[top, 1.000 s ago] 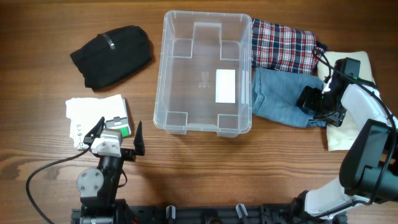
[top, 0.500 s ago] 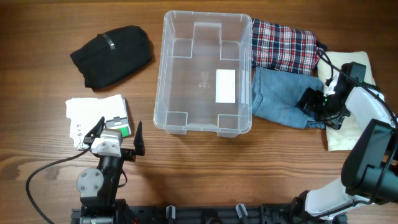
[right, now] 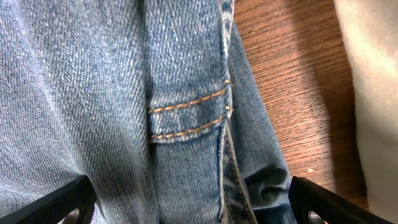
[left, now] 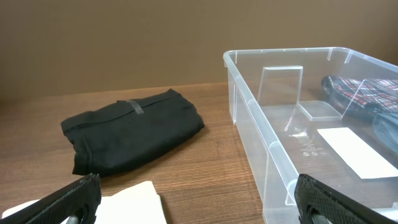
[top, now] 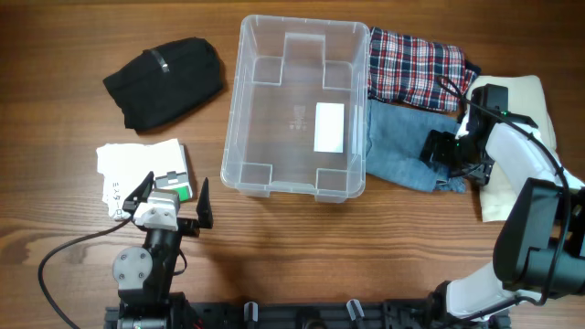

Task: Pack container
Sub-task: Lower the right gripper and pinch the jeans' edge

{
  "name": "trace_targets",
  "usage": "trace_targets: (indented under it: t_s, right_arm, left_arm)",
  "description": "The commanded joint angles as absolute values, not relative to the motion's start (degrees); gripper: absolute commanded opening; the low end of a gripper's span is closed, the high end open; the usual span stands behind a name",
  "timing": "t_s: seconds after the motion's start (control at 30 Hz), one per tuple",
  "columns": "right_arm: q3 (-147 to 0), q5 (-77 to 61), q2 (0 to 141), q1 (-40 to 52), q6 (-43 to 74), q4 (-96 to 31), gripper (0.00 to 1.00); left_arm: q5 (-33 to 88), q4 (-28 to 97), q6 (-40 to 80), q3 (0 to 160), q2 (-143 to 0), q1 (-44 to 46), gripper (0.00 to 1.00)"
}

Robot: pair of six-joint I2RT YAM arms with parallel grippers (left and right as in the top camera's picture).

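Observation:
The clear container (top: 232,110) stands empty in the middle of the table, a white label on its base. Folded blue jeans (top: 398,151) lie against its right wall, with a plaid garment (top: 416,64) behind them. My right gripper (top: 448,155) is open and low over the jeans' right edge; in the right wrist view the denim (right: 124,93) fills the space between the fingers (right: 56,205). My left gripper (top: 174,194) stands open near the front left with nothing in it. In the left wrist view it faces the gap between the black garment and the container.
A folded black garment (top: 164,80) lies at the back left. In front of it, just beyond the left gripper, sits a white packet with a green label (top: 142,169). A cream cloth (top: 526,100) lies at the far right, under the right arm.
The right gripper has moved left over the jeans. The jeans and the container have shifted slightly left. The left arm has not moved.

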State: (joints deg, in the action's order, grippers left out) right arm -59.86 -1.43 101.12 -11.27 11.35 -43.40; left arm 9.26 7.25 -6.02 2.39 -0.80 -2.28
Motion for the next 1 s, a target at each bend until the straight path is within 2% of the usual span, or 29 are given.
trace_targets:
  t_s: [0.0, 0.1, 0.43, 0.7, 0.97]
  right_arm:
    - [-58.0, 2.8, 103.0, -10.1, 11.7, -44.8, 1.0]
    - [-59.5, -4.2, 102.1, -10.1, 8.1, -45.3, 1.0]
    - [-59.8, -4.6, 94.1, -11.0, 8.4, -46.8, 1.0]
    - [-57.8, -4.8, 94.3, -17.0, 11.1, -46.8, 1.0]
    - [-55.5, -10.4, 94.3, -16.5, 9.0, -43.4, 1.0]
  left_arm:
    - [8.9, 7.0, -7.1, 1.9, -0.5, -2.0, 1.0]
    - [8.9, 7.0, -7.1, 1.9, -0.5, -2.0, 1.0]
    - [8.9, 7.0, -7.1, 1.9, -0.5, -2.0, 1.0]
    - [8.9, 7.0, -7.1, 1.9, -0.5, -2.0, 1.0]
    - [8.9, 7.0, -7.1, 1.9, -0.5, -2.0, 1.0]
